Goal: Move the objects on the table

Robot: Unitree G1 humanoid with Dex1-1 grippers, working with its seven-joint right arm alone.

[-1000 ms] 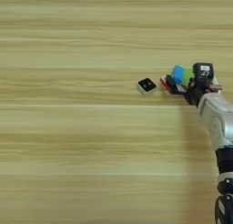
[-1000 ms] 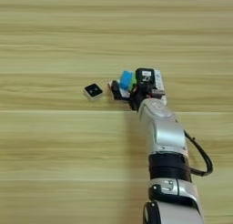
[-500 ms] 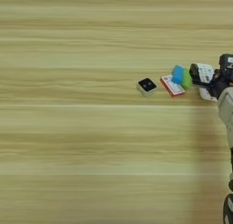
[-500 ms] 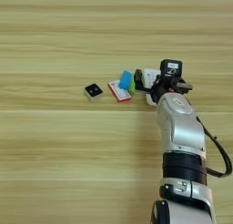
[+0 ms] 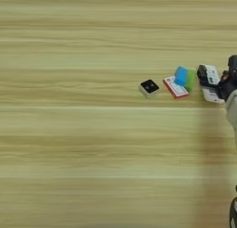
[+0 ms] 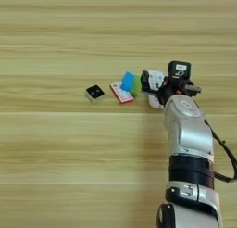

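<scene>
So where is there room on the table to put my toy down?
Lots of bare table lies left of the small black block, and all along in front of and behind the row. It is crowded where the red-and-white box, blue bar, green bar, white remote and gripper bunch together.

Five small items lie in a row on the table [image 5: 69, 153], a light tan wood-grain surface. Landmark: the red-and-white box [image 6: 121, 92], flat, set at a slant. Left of the box, apart from it, sits the black block [image 6: 95, 93], small and square, with a pale base. At the box's upper right stand the blue bar [image 6: 127, 81] and the green bar [image 6: 136, 85], side by side and touching. Right of these lies the white remote [image 5: 210, 82], long, buttons up, its far end black.
</scene>
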